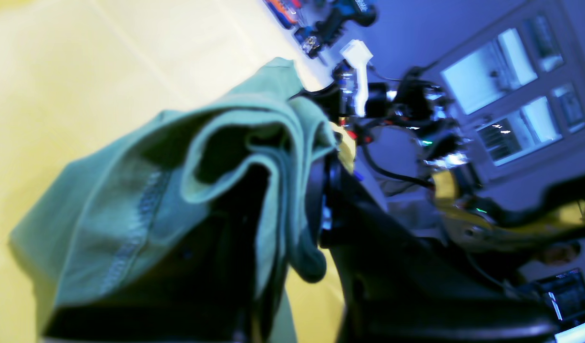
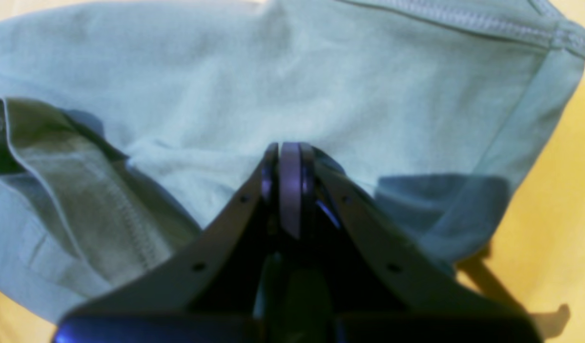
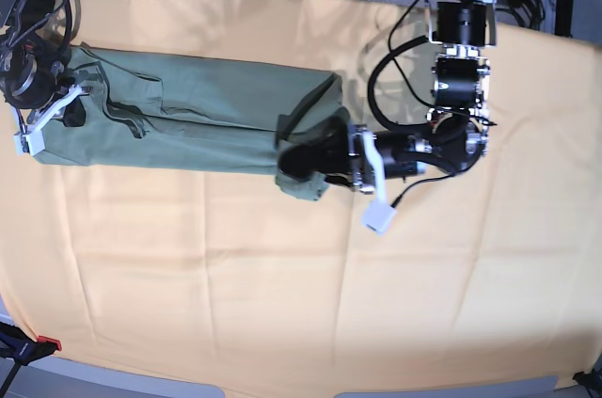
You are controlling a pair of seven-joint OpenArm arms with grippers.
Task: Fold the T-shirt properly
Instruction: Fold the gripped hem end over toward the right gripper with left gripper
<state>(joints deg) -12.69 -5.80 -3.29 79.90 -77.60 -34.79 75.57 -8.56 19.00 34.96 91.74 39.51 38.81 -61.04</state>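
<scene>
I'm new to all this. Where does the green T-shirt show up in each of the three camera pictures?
Left wrist: the T-shirt bunches at centre and lower left, draped over the left gripper.
Right wrist: it fills most of the picture, above the right gripper.
Base: a long strip across the upper left, an arm at each end.
Shared landmark: the orange-yellow cloth beneath it.

I see the table covered by a pale orange-yellow cloth (image 3: 282, 285), with the sage-green T-shirt (image 3: 198, 120) lying lengthwise folded across its far half.
</scene>
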